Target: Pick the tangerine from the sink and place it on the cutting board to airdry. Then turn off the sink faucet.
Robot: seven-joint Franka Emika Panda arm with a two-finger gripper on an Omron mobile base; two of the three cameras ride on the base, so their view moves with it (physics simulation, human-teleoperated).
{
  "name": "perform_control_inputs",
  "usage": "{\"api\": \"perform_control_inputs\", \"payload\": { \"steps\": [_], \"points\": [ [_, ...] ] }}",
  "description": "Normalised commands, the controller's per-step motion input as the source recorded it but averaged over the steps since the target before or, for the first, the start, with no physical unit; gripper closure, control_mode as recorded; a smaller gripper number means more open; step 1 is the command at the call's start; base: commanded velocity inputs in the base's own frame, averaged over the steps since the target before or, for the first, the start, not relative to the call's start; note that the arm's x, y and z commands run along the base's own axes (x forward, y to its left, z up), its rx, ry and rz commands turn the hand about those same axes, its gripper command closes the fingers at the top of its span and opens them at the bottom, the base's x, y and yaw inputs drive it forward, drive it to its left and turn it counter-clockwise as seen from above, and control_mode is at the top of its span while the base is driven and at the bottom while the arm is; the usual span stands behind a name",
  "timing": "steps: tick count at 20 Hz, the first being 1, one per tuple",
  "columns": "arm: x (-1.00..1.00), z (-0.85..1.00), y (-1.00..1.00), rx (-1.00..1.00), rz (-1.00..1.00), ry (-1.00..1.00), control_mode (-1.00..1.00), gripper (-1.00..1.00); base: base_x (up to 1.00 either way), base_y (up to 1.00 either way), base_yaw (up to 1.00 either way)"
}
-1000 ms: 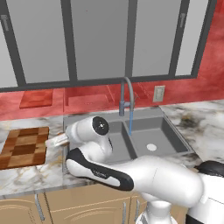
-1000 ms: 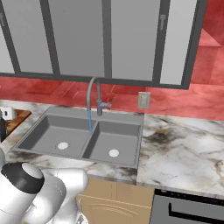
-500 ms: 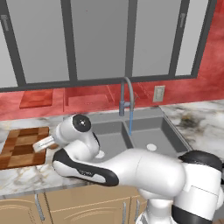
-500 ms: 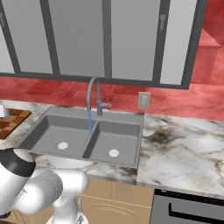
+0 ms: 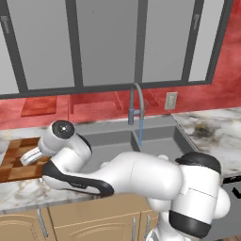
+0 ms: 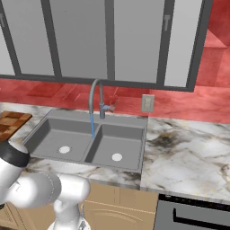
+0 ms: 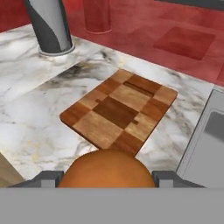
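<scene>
While water runs from the sink faucet into the sink, I have the arm swung left over the marble tabletop. The checkered cutting board lies flat below the hand, which grips the tangerine between its fingers above the board's near edge.

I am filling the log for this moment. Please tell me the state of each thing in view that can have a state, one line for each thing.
tangerine: held between the finger tips, above the counter, not yet set down.
gripper: shut on the tangerine.
cutting board: flat on the counter, nothing on it.
sink faucet: on, water streams from the spout.
sink: both basins hold nothing, drains uncovered.
</scene>
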Motion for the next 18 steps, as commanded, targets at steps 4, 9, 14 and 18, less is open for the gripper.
{"api": "perform_control_inputs", "payload": {
  "steps": [4, 9, 14, 18],
  "points": [
    [0.07, -0.11, 0.24, -0.04, 0.00, 0.00, -1.00, 1.00, 0.00, 0.00, 0.00],
    [0.13, -0.08, 0.20, -0.04, 0.00, 0.01, -1.00, 1.00, 0.00, 0.00, 0.00],
    [0.22, -0.15, 0.13, -0.02, 0.00, 0.02, -1.00, 1.00, 0.00, 0.00, 0.00],
    [0.32, -0.15, 0.05, -0.03, 0.00, 0.03, -1.00, 1.00, 0.00, 0.00, 0.00]
  ]
}}
